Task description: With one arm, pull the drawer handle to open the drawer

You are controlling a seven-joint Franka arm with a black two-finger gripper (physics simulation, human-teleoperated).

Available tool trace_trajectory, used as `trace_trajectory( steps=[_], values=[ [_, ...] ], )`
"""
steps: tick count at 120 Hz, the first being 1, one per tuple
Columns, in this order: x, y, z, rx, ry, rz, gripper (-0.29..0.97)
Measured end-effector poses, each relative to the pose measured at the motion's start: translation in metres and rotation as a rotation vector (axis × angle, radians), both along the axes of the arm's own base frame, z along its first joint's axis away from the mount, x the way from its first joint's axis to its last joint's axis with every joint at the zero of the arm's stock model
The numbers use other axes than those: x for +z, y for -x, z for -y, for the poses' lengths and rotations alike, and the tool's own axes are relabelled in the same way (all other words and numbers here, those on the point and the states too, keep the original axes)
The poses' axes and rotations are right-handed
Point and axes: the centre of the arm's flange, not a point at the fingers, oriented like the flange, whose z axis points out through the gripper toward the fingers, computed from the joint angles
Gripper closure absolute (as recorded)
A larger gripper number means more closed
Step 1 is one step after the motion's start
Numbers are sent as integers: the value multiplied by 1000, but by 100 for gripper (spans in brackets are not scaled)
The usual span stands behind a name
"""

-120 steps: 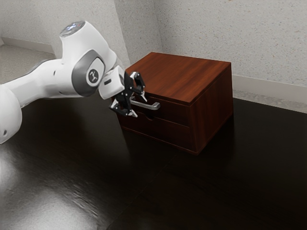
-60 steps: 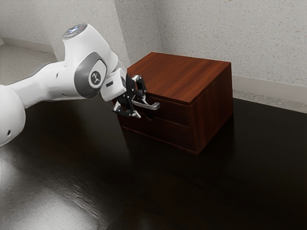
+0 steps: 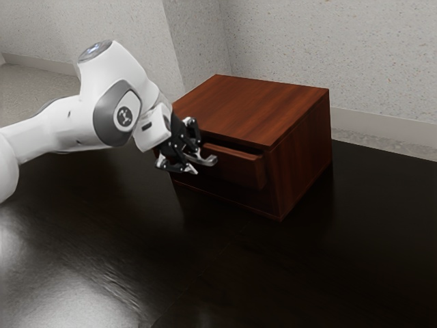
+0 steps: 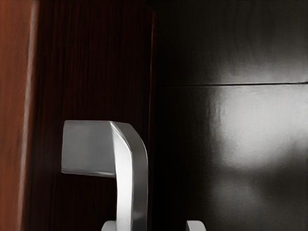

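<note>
A reddish-brown wooden cabinet [image 3: 256, 109] stands on the dark table [image 3: 287, 273]. Its upper drawer [image 3: 235, 166] sticks out a little from the cabinet's front, toward the exterior view's left. At the drawer's front is the silver drawer handle [image 3: 207, 160], and my black gripper [image 3: 188, 160] is open around its left part. In the wrist view the bent silver handle [image 4: 126, 163] runs down between my fingertips [image 4: 194, 225], in front of the dark drawer face [image 4: 91, 72].
The lower drawer front [image 3: 225, 186] sits flush with the cabinet. The glossy table stretches wide in front of the cabinet and toward the exterior view's right. A speckled wall [image 3: 341, 48] with a pale baseboard stands behind.
My fingers are still open around the handle and my hand has drawn back toward the exterior view's left. The upper drawer has slid partway out with it.
</note>
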Motion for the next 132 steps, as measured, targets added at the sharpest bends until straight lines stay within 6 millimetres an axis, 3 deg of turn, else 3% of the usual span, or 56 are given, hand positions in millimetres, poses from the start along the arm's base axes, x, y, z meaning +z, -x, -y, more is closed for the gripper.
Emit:
trace_trajectory(
  steps=[76,88,117,132],
  values=[
    [6,60,-3,11,56,39,60],
    [9,69,4,-5,41,42,59],
    [9,104,10,-9,57,39,59],
    [13,124,12,-10,58,42,66]
  ],
)
